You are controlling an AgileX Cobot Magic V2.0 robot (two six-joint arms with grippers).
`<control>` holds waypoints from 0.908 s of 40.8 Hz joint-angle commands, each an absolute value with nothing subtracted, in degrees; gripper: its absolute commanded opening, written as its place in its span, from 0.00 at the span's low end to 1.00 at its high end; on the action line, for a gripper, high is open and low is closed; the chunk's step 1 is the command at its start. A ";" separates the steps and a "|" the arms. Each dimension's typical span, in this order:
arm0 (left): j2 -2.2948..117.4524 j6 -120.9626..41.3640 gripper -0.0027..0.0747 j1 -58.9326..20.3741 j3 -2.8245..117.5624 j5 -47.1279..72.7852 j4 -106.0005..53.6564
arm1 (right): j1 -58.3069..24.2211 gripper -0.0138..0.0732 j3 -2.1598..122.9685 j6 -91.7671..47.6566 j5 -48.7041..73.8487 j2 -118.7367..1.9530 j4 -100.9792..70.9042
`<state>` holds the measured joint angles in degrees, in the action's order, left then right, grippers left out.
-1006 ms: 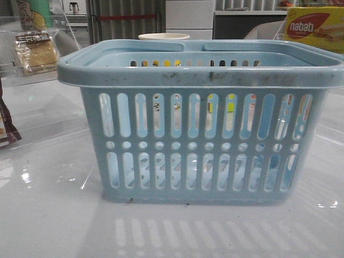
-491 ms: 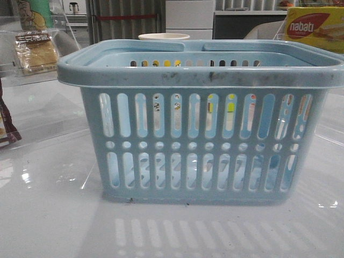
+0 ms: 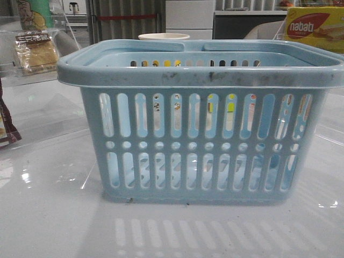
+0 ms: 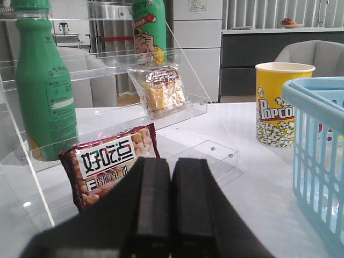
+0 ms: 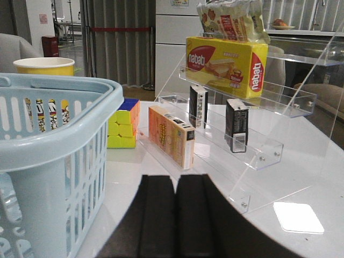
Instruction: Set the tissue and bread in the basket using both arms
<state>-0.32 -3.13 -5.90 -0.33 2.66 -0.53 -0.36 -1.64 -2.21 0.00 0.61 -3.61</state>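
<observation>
The light blue basket [image 3: 199, 134] stands in the middle of the table; it also shows in the left wrist view [image 4: 322, 145] and the right wrist view [image 5: 54, 140]. The bread [image 3: 36, 52] lies on a clear shelf at the back left, seen closer in the left wrist view [image 4: 159, 91]. Two small black tissue packs [image 5: 198, 106] [image 5: 236, 124] stand upright on the clear shelf right of the basket. My left gripper [image 4: 171, 177] is shut and empty, well short of the bread. My right gripper [image 5: 175, 185] is shut and empty, beside the basket. Neither gripper shows in the front view.
A dark brown snack packet [image 4: 110, 161] and green bottles [image 4: 43, 86] stand on the left shelf. A popcorn cup [image 4: 280, 102] stands behind the basket. On the right are a yellow nabati box [image 5: 226, 59], an orange box [image 5: 171, 135] and a colour cube [image 5: 123, 123].
</observation>
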 commanded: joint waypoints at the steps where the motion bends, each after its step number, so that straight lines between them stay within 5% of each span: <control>1: -1.26 -2.75 0.15 -5.85 -0.76 -2.27 -0.94 | -0.08 0.22 -1.36 -2.57 -5.07 1.74 -3.93; 15: -1.26 -2.75 0.15 -5.85 1.10 -12.88 -0.73 | -0.08 0.22 1.71 -2.57 -6.57 1.74 -3.93; 37: 8.50 -2.75 0.15 -5.85 29.97 10.73 -0.41 | -0.08 0.22 33.76 -2.57 15.13 -12.18 -3.93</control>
<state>3.78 -3.13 -5.90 24.81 9.39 0.00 -0.36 27.95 -2.21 14.32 -7.36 -3.61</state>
